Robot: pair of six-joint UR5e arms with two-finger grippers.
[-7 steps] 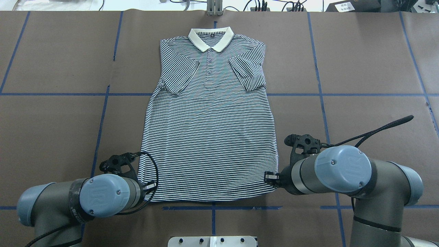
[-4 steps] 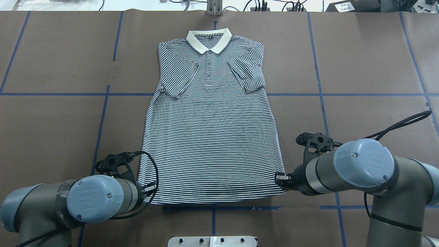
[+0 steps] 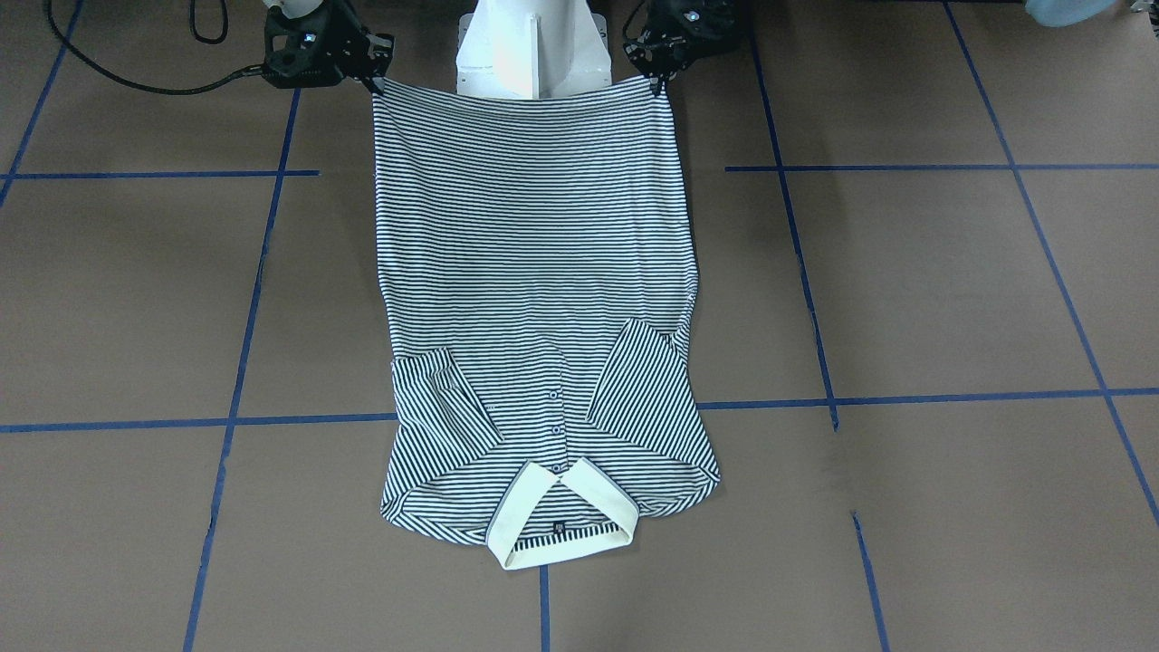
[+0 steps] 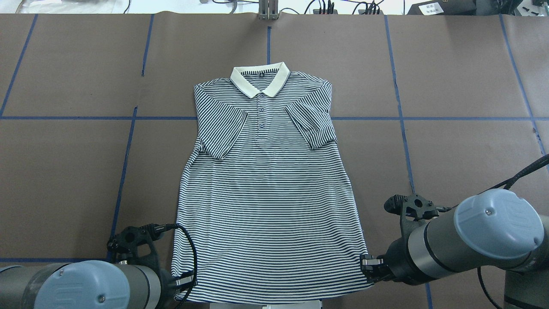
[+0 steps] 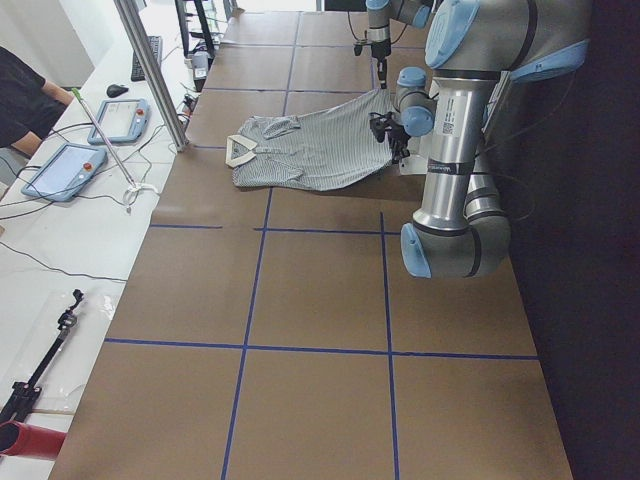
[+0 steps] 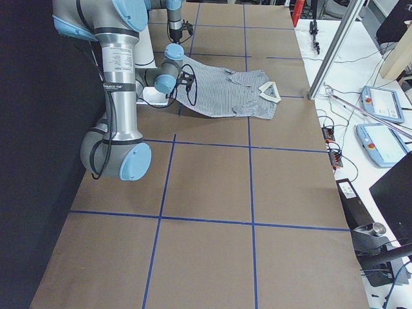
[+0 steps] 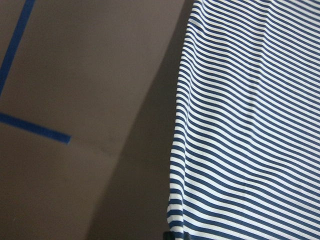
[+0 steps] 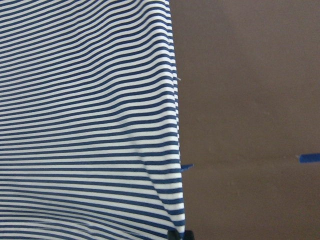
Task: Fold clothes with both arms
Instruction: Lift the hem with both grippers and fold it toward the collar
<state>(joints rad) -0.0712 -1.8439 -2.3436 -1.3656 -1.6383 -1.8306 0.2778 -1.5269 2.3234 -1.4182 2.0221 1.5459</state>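
The striped polo shirt (image 4: 270, 193) lies front up on the brown table, cream collar (image 4: 258, 80) at the far end, both sleeves folded in over the chest. My left gripper (image 4: 182, 281) is shut on the hem's left corner, my right gripper (image 4: 369, 262) on the hem's right corner. The hem is held taut and raised off the table near the robot's base. In the front-facing view the shirt (image 3: 534, 254) hangs between the left gripper (image 3: 654, 81) and the right gripper (image 3: 373, 83). Both wrist views show striped cloth (image 7: 250, 125) (image 8: 85, 125) running to the fingertips.
The white pedestal (image 3: 530, 45) stands just behind the raised hem. Blue tape lines (image 4: 128, 141) grid the brown table cover. A bench with tablets (image 5: 110, 120), a metal post (image 5: 150, 70) and an operator (image 5: 20, 90) lies beyond the far edge.
Both arms have drawn back toward the robot's base and spread slightly, dragging the shirt with them. The collar has slid away from the table's far edge.
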